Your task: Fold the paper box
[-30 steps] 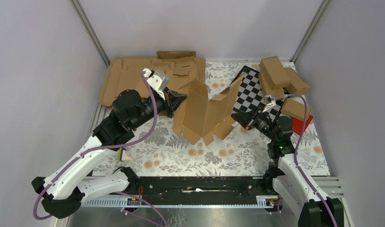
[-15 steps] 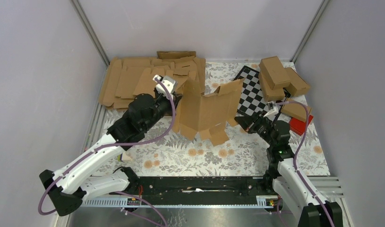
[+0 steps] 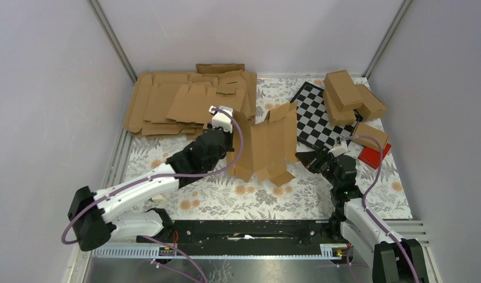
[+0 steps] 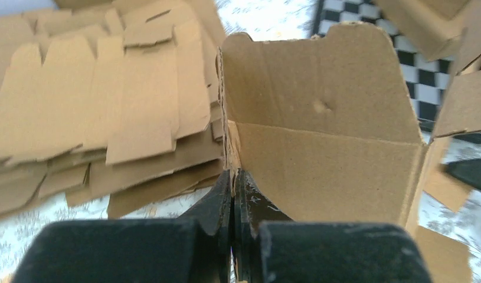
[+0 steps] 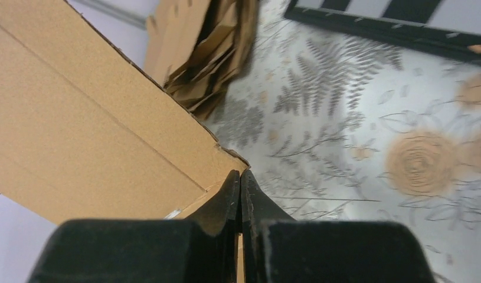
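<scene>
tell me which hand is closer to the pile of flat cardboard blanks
Left. The left hand pinches an edge of the paper box close beside the pile; the right hand grips the box's opposite side, farther from it.

Soft, even light casts faint shadows, while wrist views blur the heaped flat brown cardboard blanks [image 4: 78,106].

This is a robot lab's test cell. Bare grey walls [image 3: 49,88] joined by metal corner posts [image 3: 112,40] box in a table [image 3: 226,197] under a flowered cloth. A left arm [image 3: 137,187] and a right arm [image 3: 360,215] are bolted to a black rail [image 3: 249,229] at its near edge. A checkerboard [image 3: 313,115] lies at the back right, flat blanks [image 3: 167,103] are heaped at the back left, and cartons [image 3: 347,94] are stacked on the right.
</scene>
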Tool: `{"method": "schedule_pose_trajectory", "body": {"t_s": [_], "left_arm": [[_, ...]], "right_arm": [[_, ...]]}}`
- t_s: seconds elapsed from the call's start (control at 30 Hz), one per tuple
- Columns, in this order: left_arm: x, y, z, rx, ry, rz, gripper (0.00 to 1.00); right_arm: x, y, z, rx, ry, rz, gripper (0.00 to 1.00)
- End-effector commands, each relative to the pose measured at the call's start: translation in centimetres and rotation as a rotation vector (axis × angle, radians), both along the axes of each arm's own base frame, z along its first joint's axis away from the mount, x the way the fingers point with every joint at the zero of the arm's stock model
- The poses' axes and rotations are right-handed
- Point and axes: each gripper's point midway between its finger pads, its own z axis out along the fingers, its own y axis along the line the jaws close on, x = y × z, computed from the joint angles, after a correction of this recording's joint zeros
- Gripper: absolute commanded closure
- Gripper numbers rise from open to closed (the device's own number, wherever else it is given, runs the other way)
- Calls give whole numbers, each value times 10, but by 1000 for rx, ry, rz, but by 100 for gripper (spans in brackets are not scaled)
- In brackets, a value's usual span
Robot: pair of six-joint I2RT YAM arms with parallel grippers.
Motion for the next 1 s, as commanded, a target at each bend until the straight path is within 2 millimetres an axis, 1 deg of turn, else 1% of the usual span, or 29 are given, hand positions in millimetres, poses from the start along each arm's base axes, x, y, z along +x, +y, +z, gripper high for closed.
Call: {"method": "schedule_pose_trajectory", "body": {"t_s": [0.0, 0.07, 0.13, 0.23, 0.27, 0.33, 0.37, 0.43, 0.5, 0.57, 0.67, 0.73, 0.87, 0.93, 0.97], "left_arm": [[20, 14, -16, -56, -7, 235, 100], [26, 16, -24, -25, -4, 275, 100], [30, 13, -30, -8, 4, 285, 100], [33, 3, -36, -8, 27, 261, 100], [33, 0, -38, -6, 40, 257, 100], [35, -3, -48, 25, 85, 249, 100], [36, -6, -50, 25, 104, 243, 100], [36, -18, -50, -14, 138, 189, 100], [31, -38, -45, -99, 162, 78, 100], [21, -59, -35, -218, 184, -32, 100], [10, -80, -17, -331, 197, -148, 100], [5, -89, -7, -366, 186, -203, 100], [5, -95, 6, -359, 130, -256, 100], [2, -100, 16, -364, 98, -310, 100], [-1, -103, 23, -372, 82, -343, 100]], "right_arm": [[20, -26, 9, -123, -123, -140, 100], [22, -35, 0, -177, -104, -176, 100], [24, -43, -7, -207, -85, -212, 100], [26, -50, -17, -240, -55, -249, 100], [26, -55, -24, -251, -22, -275, 100], [29, -66, -37, -275, 57, -345, 100], [30, -70, -40, -282, 78, -367, 100], [33, -71, -43, -271, 104, -390, 100], [36, -71, -43, -275, 112, -408, 100], [38, -66, -44, -298, 115, -410, 100], [40, -49, -46, -341, 112, -383, 100], [43, -41, -46, -352, 111, -373, 100], [44, -28, -42, -336, 85, -358, 100], [43, -22, -40, -346, 71, -344, 100], [43, -20, -40, -360, 67, -338, 96]]}}
